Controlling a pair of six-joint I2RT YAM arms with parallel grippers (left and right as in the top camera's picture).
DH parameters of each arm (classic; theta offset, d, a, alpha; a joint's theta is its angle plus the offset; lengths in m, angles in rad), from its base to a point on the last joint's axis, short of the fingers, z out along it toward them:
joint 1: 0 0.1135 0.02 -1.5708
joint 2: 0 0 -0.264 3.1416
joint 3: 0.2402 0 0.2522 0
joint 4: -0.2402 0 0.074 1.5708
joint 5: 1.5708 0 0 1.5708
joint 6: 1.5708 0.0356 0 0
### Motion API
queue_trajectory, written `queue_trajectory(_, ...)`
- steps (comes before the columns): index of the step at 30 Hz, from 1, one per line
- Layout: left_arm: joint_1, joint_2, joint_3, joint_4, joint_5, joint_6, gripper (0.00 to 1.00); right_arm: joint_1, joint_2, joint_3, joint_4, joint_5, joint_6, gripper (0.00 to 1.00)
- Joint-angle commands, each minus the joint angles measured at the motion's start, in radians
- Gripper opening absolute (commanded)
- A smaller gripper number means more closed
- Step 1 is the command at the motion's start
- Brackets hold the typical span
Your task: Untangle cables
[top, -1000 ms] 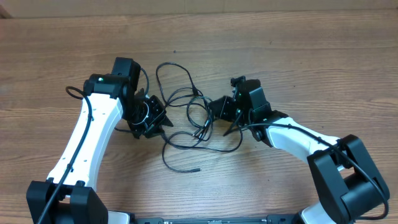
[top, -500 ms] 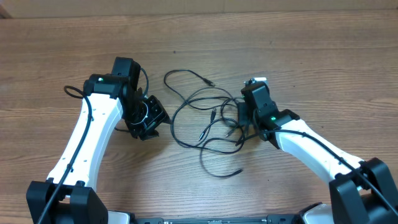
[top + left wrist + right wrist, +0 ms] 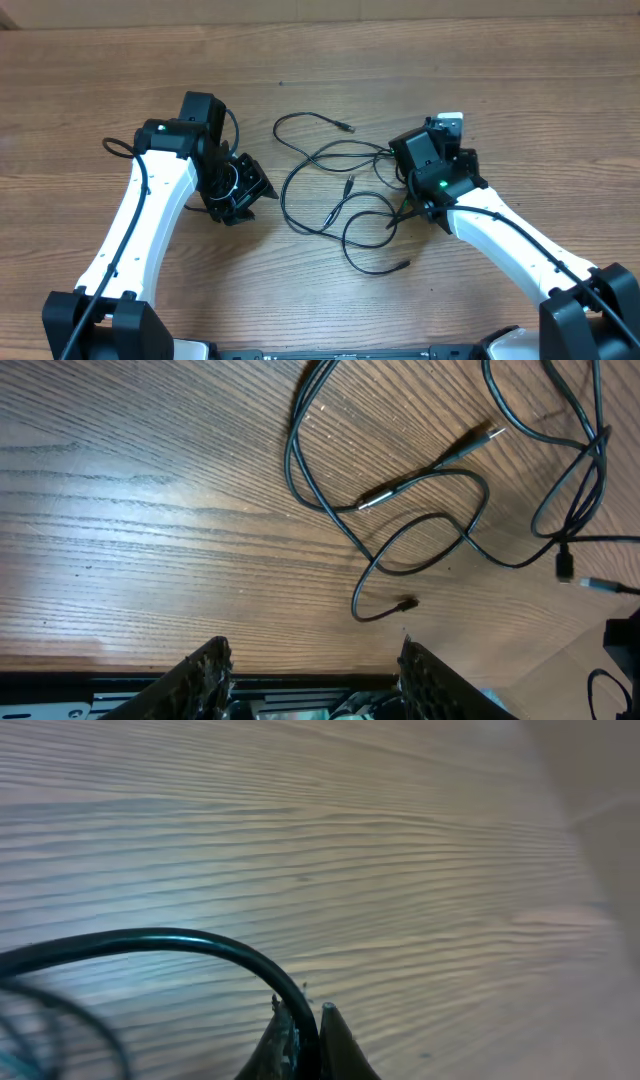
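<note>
Wood-grain counter (image 3: 300,310) fills every view. Nearest the robot's base, the white left arm (image 3: 150,220) and right arm (image 3: 520,245) rise from the bottom corners. Just beyond them a small plug end (image 3: 403,265) of the cables (image 3: 345,190) lies loose on the wood, further right than a second ago.

The left jaws sat against the tangle then. Now they stand apart and empty, with bare counter between them and the nearest loop. The right jaws are pinched tight on one held strand (image 3: 180,938), which arches out of their tips. That arm has swung outward to its own side and dragged the bundle only a little way along.

The cables lie between the two wrists, closer to the right one. They are thin black cords in wide, slack loops that cross in a few places, more spread out than before. Farthest out, a far plug (image 3: 345,128) trails off alone.
</note>
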Motion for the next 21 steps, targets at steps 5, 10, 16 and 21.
queue_trajectory(5,-0.007,-0.023,0.015,0.0,-0.013,0.011,0.56,0.003,-0.03,0.039,-0.002,0.103,0.078,0.04)
queue_trajectory(10,-0.007,-0.023,0.015,0.004,-0.024,0.01,0.59,0.003,-0.045,0.049,0.11,-0.265,0.109,0.04)
queue_trajectory(16,-0.007,-0.023,0.015,0.004,-0.033,0.008,0.6,0.005,-0.045,0.049,0.297,-0.771,0.108,0.04)
queue_trajectory(21,-0.007,-0.023,0.015,0.012,-0.04,0.008,0.63,0.051,-0.045,0.049,0.354,-1.018,0.109,0.04)
